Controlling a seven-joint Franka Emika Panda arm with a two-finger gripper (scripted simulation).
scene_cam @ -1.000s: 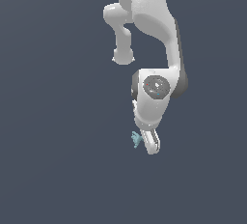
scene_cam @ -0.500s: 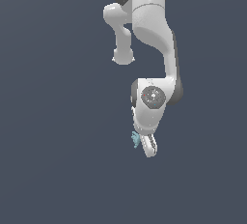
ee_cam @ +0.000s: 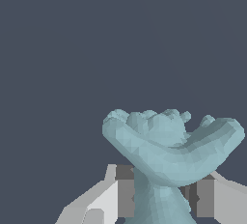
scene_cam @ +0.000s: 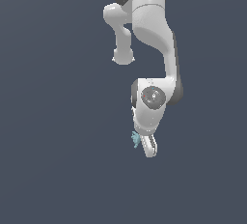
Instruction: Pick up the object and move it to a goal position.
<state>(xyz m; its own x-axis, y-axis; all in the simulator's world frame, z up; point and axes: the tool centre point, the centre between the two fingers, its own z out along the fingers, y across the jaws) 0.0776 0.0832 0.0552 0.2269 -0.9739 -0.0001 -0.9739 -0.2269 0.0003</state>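
The object (scene_cam: 135, 139) is a tiny pale teal-blue spiky piece. In the exterior view it sticks out at the left side of my white gripper (scene_cam: 144, 146), low on the arm. In the wrist view the object (ee_cam: 169, 146) fills the near field, its stem sitting between my two fingers (ee_cam: 123, 194), which press on it from both sides. My gripper (ee_cam: 161, 196) is shut on the object. No goal marker shows in either view.
Only a plain dark grey-blue ground (scene_cam: 58, 121) shows around the arm. The white arm links (scene_cam: 149, 30) rise above the gripper to the top edge of the exterior view.
The wrist and gripper have shifted slightly down in the exterior view to the object, which stayed where it was. The grip is new.
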